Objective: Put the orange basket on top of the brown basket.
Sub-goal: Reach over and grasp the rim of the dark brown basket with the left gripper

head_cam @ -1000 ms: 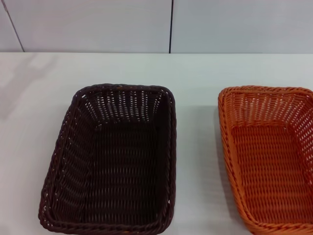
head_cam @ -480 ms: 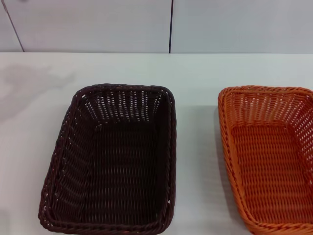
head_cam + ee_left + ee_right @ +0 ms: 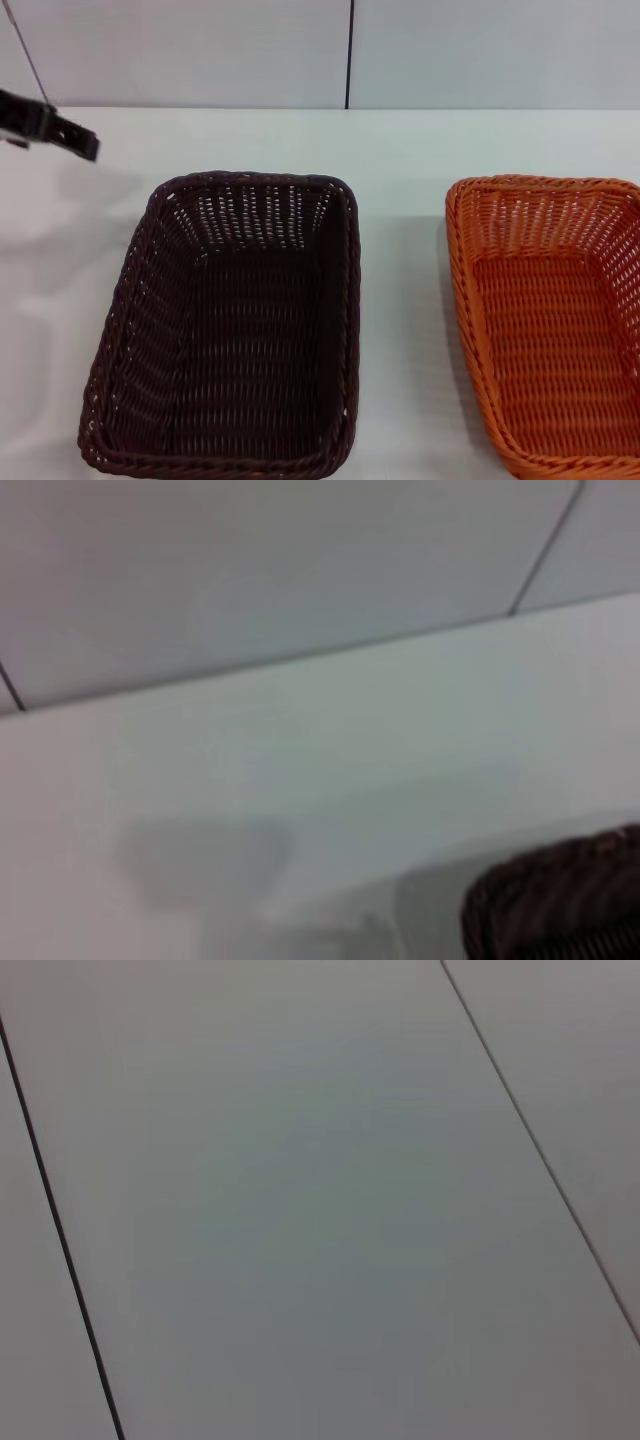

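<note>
The brown basket point(image 3: 230, 320) stands empty on the white table, left of centre in the head view. The orange basket point(image 3: 555, 320) stands empty to its right, a gap of bare table between them, and the picture's right edge cuts it off. My left gripper point(image 3: 78, 140) shows as a dark part at the far left, above the table behind the brown basket's far left corner and apart from it. The left wrist view shows a corner of the brown basket point(image 3: 565, 900). My right gripper is out of view; its wrist view shows only wall panels.
The white table point(image 3: 400, 150) runs back to a pale panelled wall point(image 3: 200, 50) with dark seams. A strip of bare table point(image 3: 400, 330) lies between the two baskets.
My left gripper has come into the head view at the far left; earlier only its shadow lay on the table there. The baskets have not moved.
</note>
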Available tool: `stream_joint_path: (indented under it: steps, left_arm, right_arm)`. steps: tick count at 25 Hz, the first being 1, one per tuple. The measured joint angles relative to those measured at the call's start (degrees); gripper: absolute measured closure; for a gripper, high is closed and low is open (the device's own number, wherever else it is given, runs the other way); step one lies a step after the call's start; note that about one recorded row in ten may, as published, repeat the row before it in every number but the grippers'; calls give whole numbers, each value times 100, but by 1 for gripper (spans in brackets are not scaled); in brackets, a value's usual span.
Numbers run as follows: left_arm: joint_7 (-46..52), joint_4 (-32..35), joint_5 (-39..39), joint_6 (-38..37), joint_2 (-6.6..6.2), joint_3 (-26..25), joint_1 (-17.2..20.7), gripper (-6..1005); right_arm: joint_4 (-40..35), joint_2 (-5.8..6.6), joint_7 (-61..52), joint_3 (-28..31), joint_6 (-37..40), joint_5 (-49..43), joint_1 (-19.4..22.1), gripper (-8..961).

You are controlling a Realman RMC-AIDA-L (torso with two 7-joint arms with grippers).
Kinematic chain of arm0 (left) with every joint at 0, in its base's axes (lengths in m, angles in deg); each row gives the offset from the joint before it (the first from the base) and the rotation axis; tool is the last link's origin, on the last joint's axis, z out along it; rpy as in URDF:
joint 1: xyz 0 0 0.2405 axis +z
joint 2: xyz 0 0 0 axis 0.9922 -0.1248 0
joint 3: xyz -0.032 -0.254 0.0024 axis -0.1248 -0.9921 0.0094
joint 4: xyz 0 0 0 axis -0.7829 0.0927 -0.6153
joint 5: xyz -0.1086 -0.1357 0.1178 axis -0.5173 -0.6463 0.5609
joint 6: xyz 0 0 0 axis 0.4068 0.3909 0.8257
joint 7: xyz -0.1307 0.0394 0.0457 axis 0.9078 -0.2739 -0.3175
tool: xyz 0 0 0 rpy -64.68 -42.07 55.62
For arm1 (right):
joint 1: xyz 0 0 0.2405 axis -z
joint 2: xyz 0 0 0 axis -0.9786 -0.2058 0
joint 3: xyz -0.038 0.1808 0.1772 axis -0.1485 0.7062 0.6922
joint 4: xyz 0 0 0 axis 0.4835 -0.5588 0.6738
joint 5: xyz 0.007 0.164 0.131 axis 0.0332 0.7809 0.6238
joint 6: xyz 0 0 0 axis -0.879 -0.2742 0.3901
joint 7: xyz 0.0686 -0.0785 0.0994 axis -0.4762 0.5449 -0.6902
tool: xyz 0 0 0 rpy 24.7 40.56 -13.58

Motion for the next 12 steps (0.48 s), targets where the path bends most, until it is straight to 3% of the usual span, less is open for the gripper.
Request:
stream_joint_path:
  steps: [6, 12]
  left_arm:
    - [84, 49, 18, 80, 280, -42, 148, 160]
    - [116, 63, 5, 125, 440, -36, 267, 160]
  right_arm:
    - [-20, 10, 0, 0, -105, 2, -25, 394]
    - [-28, 12, 0, 0, -179, 2, -37, 394]
